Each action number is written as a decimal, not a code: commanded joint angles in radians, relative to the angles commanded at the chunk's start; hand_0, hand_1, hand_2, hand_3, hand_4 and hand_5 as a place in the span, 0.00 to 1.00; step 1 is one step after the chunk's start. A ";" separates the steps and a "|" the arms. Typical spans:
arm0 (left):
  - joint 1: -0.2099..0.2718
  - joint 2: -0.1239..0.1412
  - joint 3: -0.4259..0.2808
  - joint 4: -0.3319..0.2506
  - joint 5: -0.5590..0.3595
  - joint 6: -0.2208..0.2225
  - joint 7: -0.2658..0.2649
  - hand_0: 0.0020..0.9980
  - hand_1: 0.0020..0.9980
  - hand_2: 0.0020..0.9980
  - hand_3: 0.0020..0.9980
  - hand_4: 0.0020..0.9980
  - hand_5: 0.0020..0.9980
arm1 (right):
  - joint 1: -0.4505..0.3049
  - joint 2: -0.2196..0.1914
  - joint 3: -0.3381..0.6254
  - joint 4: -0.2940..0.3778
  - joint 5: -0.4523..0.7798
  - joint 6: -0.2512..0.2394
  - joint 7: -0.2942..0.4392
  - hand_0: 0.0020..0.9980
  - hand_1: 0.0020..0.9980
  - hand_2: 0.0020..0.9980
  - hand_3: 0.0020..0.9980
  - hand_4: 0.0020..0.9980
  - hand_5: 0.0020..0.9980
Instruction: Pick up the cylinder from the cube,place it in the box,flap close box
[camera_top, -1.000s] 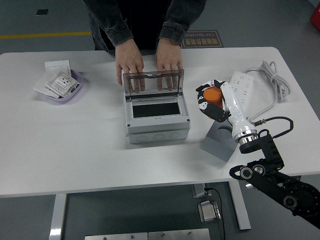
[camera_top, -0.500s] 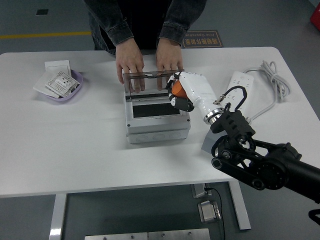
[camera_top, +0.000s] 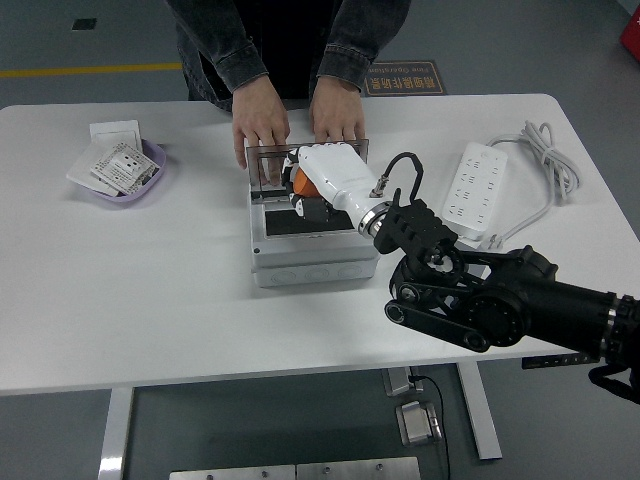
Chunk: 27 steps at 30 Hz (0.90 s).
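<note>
- The orange cylinder (camera_top: 303, 184) is sitting in the right hand (camera_top: 322, 180), whose white and black fingers (camera_top: 300, 204) are curling around it and gripping it.
- The hand is now hovering over the dark opening of the grey box (camera_top: 313, 235), at its back left part; half a second ago it was at the box's right rear corner, and a second ago out over the grey cube.
- The cube is now hidden behind the black right arm (camera_top: 480, 300), which is reaching across the front right of the surface (camera_top: 150, 290).
- Only a small orange patch of the cylinder is showing between the fingers; its full shape cannot be made out.
- The box's clear lid (camera_top: 265, 165) is standing upright at the back edge, as before.
- A person's two hands (camera_top: 262, 125) are resting just behind the lid, as in the earlier frames; the person's upper body is cut off at the top.
- A purple dish (camera_top: 152, 160) holding printed packets (camera_top: 122, 168) is lying at the far left; their print is too small to read.
- A white power strip (camera_top: 470, 190) with its cable (camera_top: 545, 160) is lying at the right.
- A floor sign behind the surface is showing writing too blurred to read.
</note>
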 joint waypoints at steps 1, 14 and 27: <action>0.000 0.000 -0.002 0.000 0.002 0.000 0.001 0.60 0.69 0.59 0.62 0.71 0.26 | 0.004 0.003 -0.014 -0.004 0.007 -0.001 0.004 0.00 0.09 0.24 0.22 0.00 0.03; -0.005 -0.005 -0.083 0.000 0.099 -0.025 0.070 0.60 0.69 0.60 0.62 0.71 0.26 | 0.043 0.044 -0.123 -0.097 0.104 -0.023 0.070 0.00 0.09 0.24 0.22 0.00 0.00; -0.005 -0.006 -0.251 0.000 0.291 -0.059 0.182 0.62 0.72 0.70 0.67 0.72 0.26 | 0.055 0.059 -0.109 -0.134 0.145 -0.012 0.110 0.00 0.11 0.24 0.23 0.00 0.00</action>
